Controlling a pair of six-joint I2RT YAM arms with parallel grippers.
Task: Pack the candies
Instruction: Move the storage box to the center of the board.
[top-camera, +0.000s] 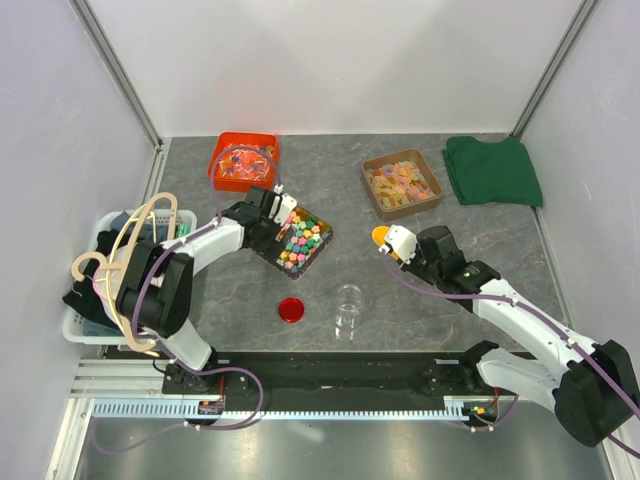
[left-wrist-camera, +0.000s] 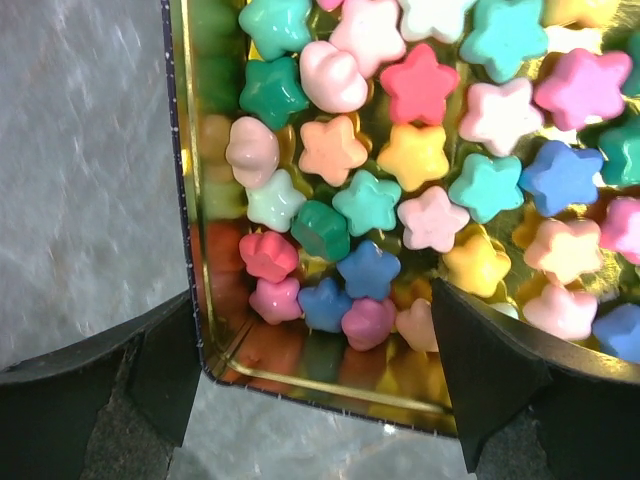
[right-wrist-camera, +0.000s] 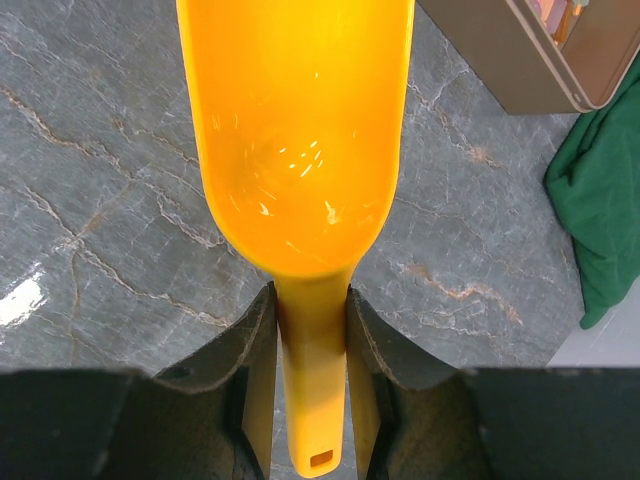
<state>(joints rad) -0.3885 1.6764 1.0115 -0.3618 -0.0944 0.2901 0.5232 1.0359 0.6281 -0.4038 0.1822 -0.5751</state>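
The work looks to be at the start of a scooping pass, with nothing loaded yet. The left end effector (left-wrist-camera: 312, 300) is spread wide and holds nothing. It straddles the near corner of the tin (left-wrist-camera: 200, 260), with one finger outside the wall and the other over the candies (left-wrist-camera: 415, 155), which fill the tin just ahead of it. The right end effector (right-wrist-camera: 310, 320) is clamped on the handle of an orange scoop (right-wrist-camera: 295, 130), whose bowl is bare and hangs over open bench (top-camera: 400, 330). The next move probably calls for the left fingers to close on the tin wall and steady it. The scoop would then swing across toward the left end effector, dip into the sweets and carry a load to the clear jar (top-camera: 348, 305). The jar stands open between the two end effectors, nearer the arm bases, with its red lid (top-camera: 291, 310) beside it. Room is ample in front of the scoop. The brown tray (right-wrist-camera: 500, 60) and green cloth (right-wrist-camera: 600, 200) lie off to its far right. The tight spots are the tin's thin rim and the jar's narrow mouth.
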